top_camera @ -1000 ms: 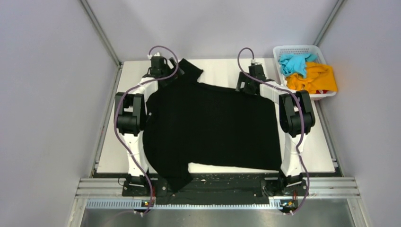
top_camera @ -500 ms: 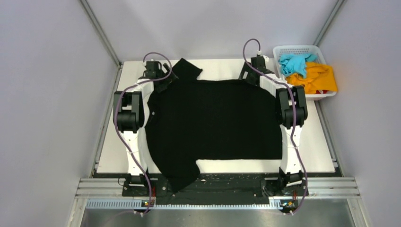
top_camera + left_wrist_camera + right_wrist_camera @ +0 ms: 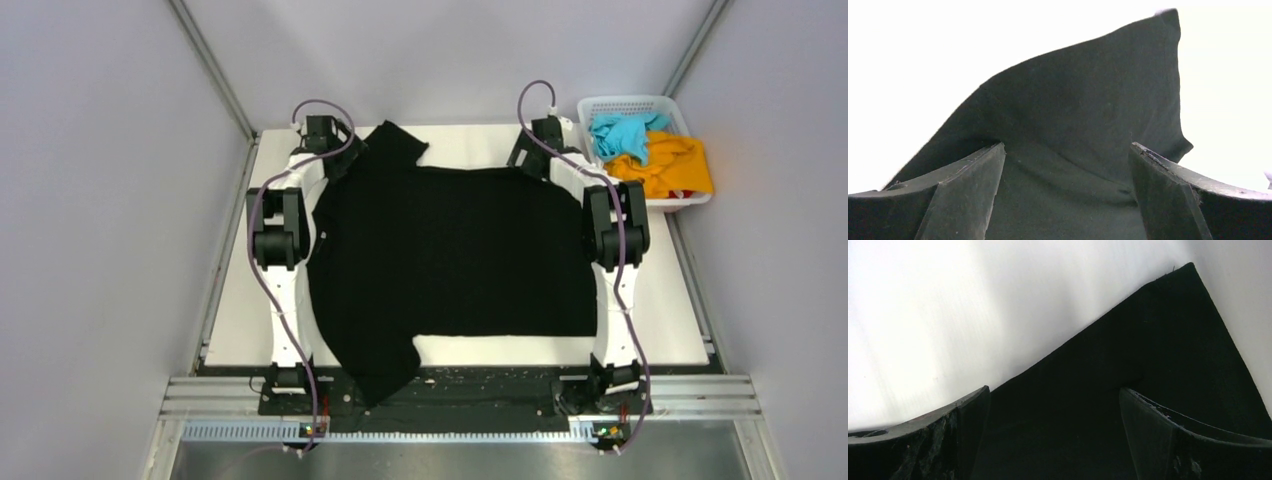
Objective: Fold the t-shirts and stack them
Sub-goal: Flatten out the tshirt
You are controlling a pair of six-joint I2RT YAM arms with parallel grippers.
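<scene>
The large black t-shirt (image 3: pixel 450 250) lies spread flat on the white table (image 3: pixel 470 143). One sleeve sticks out at the back left, and the other hangs over the front edge. My left gripper (image 3: pixel 343 160) is open over the back-left shoulder. In the left wrist view (image 3: pixel 1068 150) its jaws stand wide apart over the black fabric (image 3: pixel 1088 100). My right gripper (image 3: pixel 526 160) is open at the shirt's back-right corner. The right wrist view (image 3: pixel 1055 392) shows its jaws wide apart over that corner (image 3: pixel 1158 355). The turquoise-blue t-shirt (image 3: pixel 625 132) and the orange-yellow t-shirt (image 3: pixel 672 165) lie crumpled in the basket.
The white lattice basket (image 3: pixel 600 103) stands at the table's back right corner. Both arms run along the shirt's left and right sides. Grey walls close in the table on the left, back and right. A metal rail (image 3: pixel 460 395) runs along the near edge.
The shirt's far edge moved toward the back, so it lies flatter and squarer. Since half a second ago the left gripper shifted slightly back and left. The right gripper barely moved.
</scene>
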